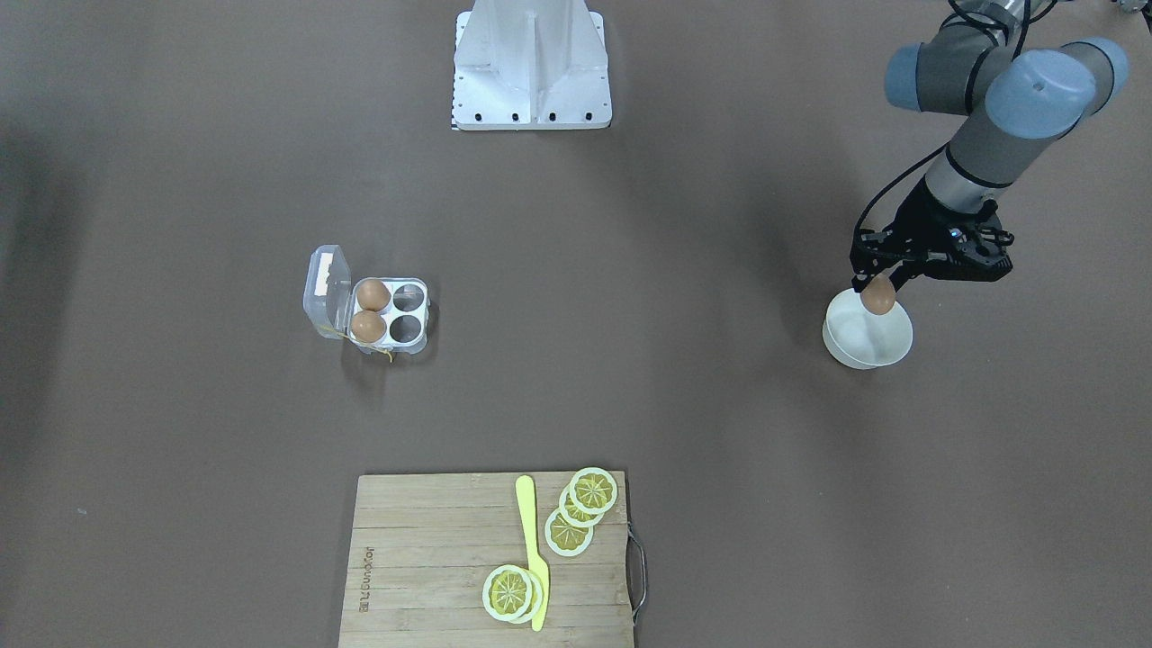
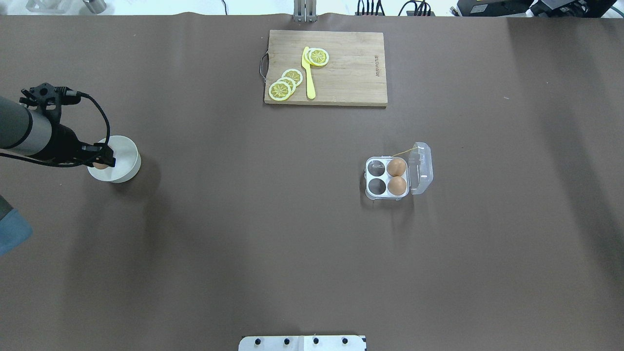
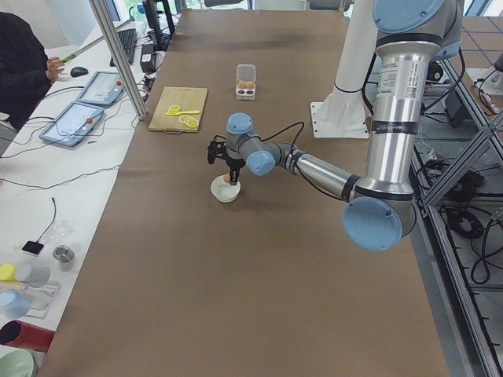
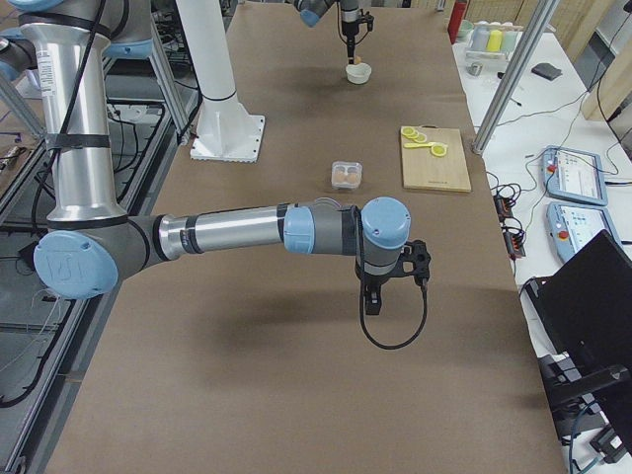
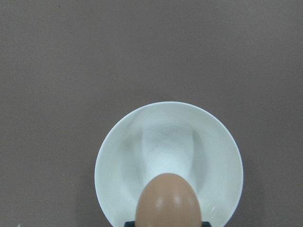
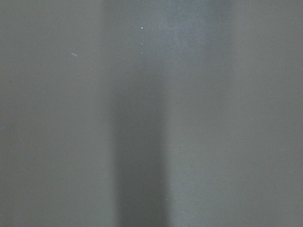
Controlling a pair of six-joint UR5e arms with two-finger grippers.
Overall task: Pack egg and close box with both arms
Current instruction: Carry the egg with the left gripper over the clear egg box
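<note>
The egg was gripped between the fingers of the left gripper, which was closed on it, and was held just over the near rim of a white bowl towards the table's left end. This was shown best in the front-facing view. In the overhead view the egg was largely hidden behind the black fingers. In the left wrist view only the egg's smooth, tan, rounded end was seen at the bottom edge, above the glossy round hollow of the bowl.

The right gripper was shown only in the view from the right end, pointing down above the brown table. Whether it was open or closed could not be told. Nothing but the matt brown cover was shown by the right wrist camera.

The box was seen well apart from the bowl, on the right half of the table. Its clear plastic lid was swung open and a white label was carried on it. Two other eggs were seated in the two cells next to the lid, and the two cells farther from the lid were seen as round grey hollows. A thin yellow string was trailed from one corner.

A wooden cutting board with a metal handle was laid at the far edge, with flat round lemon slices and a yellow plastic knife on it.
</note>
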